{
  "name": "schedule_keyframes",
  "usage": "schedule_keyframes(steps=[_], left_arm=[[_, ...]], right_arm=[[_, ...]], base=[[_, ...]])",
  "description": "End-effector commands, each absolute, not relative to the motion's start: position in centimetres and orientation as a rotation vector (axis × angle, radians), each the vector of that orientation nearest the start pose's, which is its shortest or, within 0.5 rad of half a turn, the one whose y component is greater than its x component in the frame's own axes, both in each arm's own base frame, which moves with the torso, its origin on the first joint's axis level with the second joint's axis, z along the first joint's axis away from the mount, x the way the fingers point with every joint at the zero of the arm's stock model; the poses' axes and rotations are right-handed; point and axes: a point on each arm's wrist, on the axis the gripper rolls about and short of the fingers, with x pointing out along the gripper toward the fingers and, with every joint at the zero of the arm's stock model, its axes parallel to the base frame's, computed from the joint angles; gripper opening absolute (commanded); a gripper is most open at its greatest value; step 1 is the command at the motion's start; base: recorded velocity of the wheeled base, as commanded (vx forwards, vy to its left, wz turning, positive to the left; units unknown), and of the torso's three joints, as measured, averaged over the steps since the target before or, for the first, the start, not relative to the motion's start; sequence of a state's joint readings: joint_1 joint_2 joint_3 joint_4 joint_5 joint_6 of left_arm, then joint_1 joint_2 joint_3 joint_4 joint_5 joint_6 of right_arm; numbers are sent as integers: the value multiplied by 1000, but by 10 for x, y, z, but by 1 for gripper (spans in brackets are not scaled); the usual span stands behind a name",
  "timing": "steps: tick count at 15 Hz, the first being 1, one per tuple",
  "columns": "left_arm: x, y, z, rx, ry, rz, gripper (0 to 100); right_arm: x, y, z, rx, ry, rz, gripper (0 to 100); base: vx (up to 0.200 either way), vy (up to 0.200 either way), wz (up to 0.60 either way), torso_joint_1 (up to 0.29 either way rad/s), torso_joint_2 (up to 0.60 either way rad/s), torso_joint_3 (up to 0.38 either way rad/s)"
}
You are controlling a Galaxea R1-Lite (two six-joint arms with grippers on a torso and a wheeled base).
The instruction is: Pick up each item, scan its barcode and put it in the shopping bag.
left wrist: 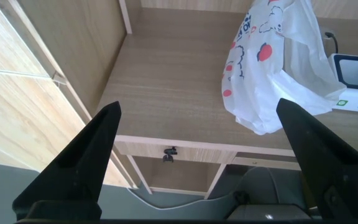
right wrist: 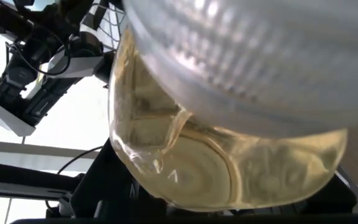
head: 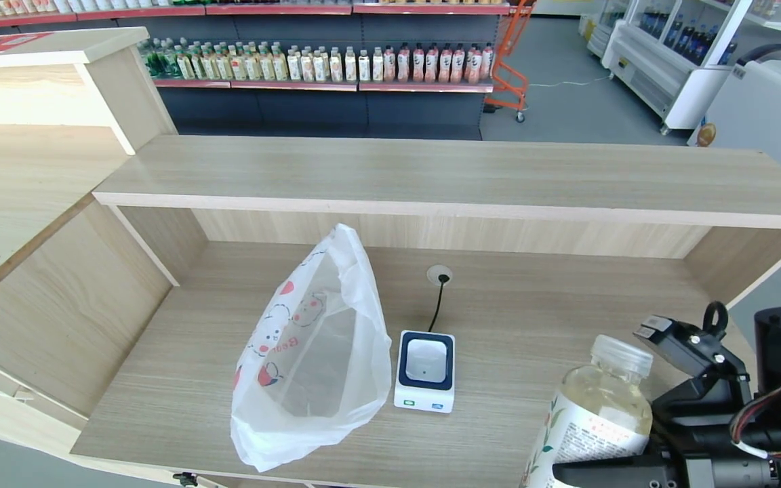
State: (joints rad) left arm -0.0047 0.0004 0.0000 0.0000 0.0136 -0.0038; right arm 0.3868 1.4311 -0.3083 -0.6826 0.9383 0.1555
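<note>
In the head view, the right gripper (head: 607,473) is gripping the bottle (head: 597,413) at near right, right of the scanner (head: 425,369) and shopping bag (head: 312,352). In the left wrist view, the left gripper (left wrist: 197,112) is hanging wide open and empty, near-left of the bag. In the right wrist view, the bottle is sitting tight against the camera.

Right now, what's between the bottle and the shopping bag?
The scanner, beside the shopping bag, then bare counter to the bottle, in the head view.

Bare tabletop (head: 539,318) lies open right of the scanner (head: 424,369); the shopping bag (head: 316,352) crowds its left side, a bottle (head: 594,413) blocks the near-right corner.
</note>
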Motion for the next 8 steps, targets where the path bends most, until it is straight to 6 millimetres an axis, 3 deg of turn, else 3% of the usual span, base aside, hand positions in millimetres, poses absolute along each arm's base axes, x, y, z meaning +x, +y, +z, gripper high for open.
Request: schedule_keyframes(steps=[1,5,8], left_arm=[[-23,0,75,-5,0,9,100],[-23,0,75,-5,0,9,100],[-23,0,75,-5,0,9,100]], right_arm=[[166,87,129,243,565,1275,0],[168,88,128,244,570,1275,0],[176,91,140,237,523,1283,0]], base=[[0,0,0,0,0,0],[0,0,0,0,0,0],[0,0,0,0,0,0]])
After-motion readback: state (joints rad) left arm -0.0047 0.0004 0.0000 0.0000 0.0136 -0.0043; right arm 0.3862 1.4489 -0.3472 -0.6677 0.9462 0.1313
